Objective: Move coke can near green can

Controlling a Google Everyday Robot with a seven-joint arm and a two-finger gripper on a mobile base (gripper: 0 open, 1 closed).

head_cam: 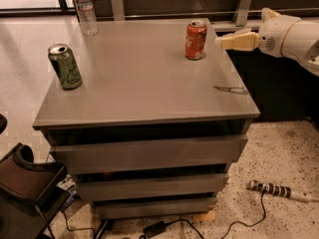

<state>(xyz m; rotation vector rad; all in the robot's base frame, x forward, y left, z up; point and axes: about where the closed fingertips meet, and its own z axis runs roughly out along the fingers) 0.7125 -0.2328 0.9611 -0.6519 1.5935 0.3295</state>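
Note:
The coke can [196, 40], red-orange with a silver top, stands upright at the back right of the grey cabinet top [144, 78]. The green can [65, 66] stands upright near the cabinet's left edge, far from the coke can. My gripper [220, 42] reaches in from the right on a white arm, at can height. It points left at the coke can and stops a short gap to its right, not touching it. It holds nothing.
A clear plastic water bottle [85, 10] stands at the back left corner. The cabinet has drawers below. A dark chair [27, 183] sits at the lower left. Cables and a striped tool [276, 190] lie on the speckled floor.

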